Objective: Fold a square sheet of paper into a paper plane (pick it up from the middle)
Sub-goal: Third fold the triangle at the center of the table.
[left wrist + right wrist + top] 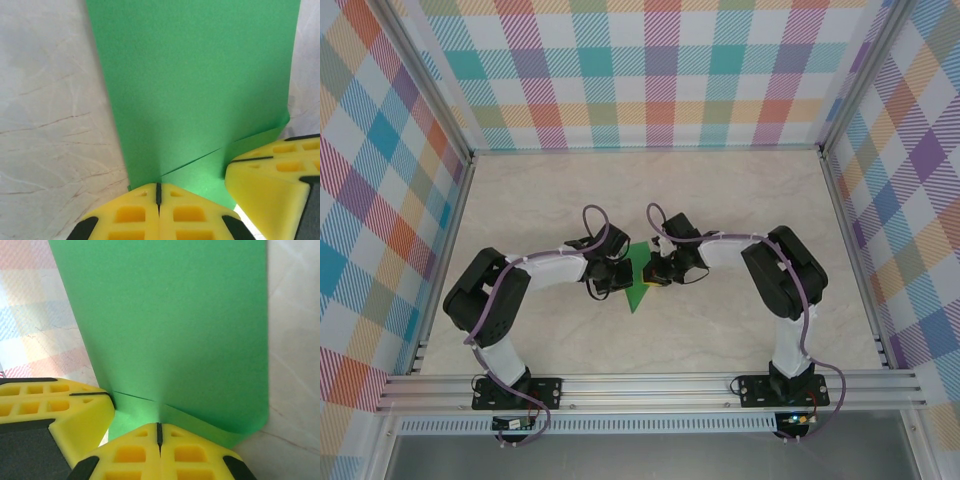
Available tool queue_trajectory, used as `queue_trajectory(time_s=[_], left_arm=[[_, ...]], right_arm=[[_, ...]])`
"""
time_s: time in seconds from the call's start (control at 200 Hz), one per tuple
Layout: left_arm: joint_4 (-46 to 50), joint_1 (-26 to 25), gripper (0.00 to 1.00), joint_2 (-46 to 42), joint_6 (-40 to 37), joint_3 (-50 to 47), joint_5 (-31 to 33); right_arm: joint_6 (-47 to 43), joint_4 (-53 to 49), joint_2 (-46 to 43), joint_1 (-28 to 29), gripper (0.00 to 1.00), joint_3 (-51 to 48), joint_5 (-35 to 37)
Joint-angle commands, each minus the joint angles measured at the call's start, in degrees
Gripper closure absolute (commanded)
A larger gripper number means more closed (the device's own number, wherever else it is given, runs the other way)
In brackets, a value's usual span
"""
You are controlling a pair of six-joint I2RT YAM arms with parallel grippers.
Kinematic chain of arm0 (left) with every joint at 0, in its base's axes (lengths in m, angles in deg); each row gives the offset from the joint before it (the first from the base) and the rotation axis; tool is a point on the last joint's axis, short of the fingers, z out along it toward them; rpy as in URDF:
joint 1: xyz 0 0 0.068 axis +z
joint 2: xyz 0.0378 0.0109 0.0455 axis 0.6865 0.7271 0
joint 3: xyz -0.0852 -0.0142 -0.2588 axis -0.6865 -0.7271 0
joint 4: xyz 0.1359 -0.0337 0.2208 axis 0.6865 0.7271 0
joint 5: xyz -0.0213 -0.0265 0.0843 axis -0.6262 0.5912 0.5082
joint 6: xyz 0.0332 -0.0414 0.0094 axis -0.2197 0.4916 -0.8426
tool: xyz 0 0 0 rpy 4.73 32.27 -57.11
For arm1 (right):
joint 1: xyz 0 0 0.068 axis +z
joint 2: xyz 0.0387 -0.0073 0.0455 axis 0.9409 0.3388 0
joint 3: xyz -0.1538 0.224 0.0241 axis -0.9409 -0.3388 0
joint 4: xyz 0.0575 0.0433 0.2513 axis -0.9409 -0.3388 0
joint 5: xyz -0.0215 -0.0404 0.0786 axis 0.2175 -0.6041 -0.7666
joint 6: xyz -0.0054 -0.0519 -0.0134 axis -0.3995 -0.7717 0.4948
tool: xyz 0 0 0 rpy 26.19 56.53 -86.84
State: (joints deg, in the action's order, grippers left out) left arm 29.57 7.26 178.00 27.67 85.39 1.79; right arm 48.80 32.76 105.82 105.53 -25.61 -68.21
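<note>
- Green, thin square sheet of paper [638, 292], partly folded, sits at the centre of the pale marbled table [720, 200], between both arms.
- Left gripper [159, 194] and right gripper [159, 434]: yellow jaws closed, each pinching the paper, probably to raise its middle.

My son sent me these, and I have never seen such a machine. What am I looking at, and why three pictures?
Two black robot arms stand bolted side by side at a table's edge. The wide picture looks down from above; the other two come from a camera on each wrist, looking past its yellow fingers. Over the pale marbled tabletop is a bright green sheet of paper, already creased. The left gripper and the right gripper are both shut on it.
</note>
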Motion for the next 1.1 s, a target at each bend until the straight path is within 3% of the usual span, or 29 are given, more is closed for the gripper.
queue_trajectory(time_s=[0.0,0.375,0.62,0.82,1.095], left_arm=[[11.5,-0.1,1.00,3.5,-2.0,-1.7,8.2],[12.2,-0.1,1.00,4.5,-4.9,-1.6,10.5],[10.6,0.6,1.00,4.2,-15.0,2.3,11.8],[8.1,1.9,1.00,5.0,-24.5,4.3,6.5],[6.7,3.0,1.00,6.5,-29.7,5.2,3.1]], right_arm=[[-1.2,-1.6,1.5,-1.7,1.00,0.2,4.3],[-0.8,-4.7,-3.8,-7.4,1.00,1.6,11.9],[-0.7,-2.6,-5.9,-4.5,1.00,0.9,5.1],[0.6,2.9,-5.0,-1.9,1.00,0.4,-3.6],[1.8,3.3,0.6,-1.0,1.00,2.5,-4.0]])
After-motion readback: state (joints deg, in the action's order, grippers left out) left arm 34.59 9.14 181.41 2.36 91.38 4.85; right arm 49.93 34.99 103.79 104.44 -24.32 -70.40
